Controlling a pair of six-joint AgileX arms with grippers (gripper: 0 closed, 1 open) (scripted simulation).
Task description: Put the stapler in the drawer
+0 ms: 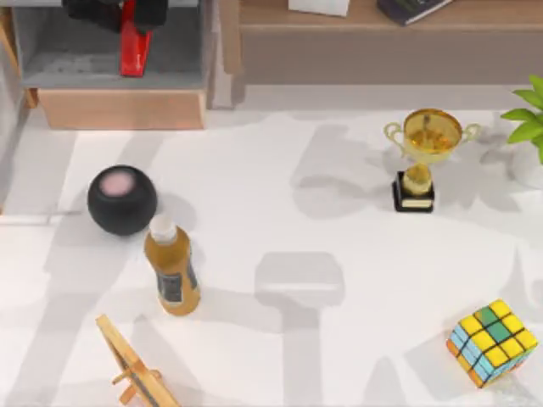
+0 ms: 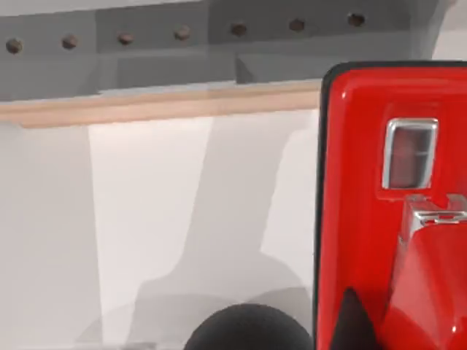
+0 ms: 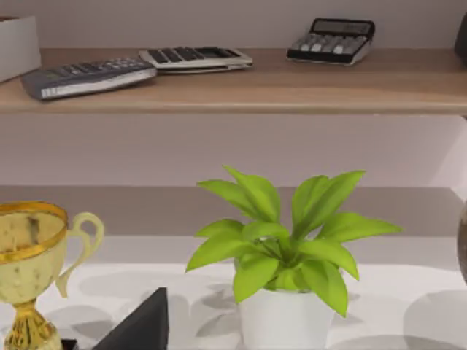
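Over the drawer (image 1: 114,64), top-left of desk (image 1: 339,229): left tool (image 1: 119,12) clamped on red stapler (image 1: 133,49). Nearby: one black speaker (image 1: 121,199), one amber bottle (image 1: 172,270), one trophy (image 1: 422,153), one puzzle cube (image 1: 492,342).

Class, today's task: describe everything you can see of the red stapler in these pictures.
The stapler is a narrow, glossy red bar that looks like plastic, with dark edging. The left wrist view shows a small rectangular window and a silvery metal piece on its face. From above it hangs lengthwise over the open drawer's grey interior, behind the tan front panel, its upper end under the dark left pincer that holds it. Whether its lower end touches the floor cannot be told.
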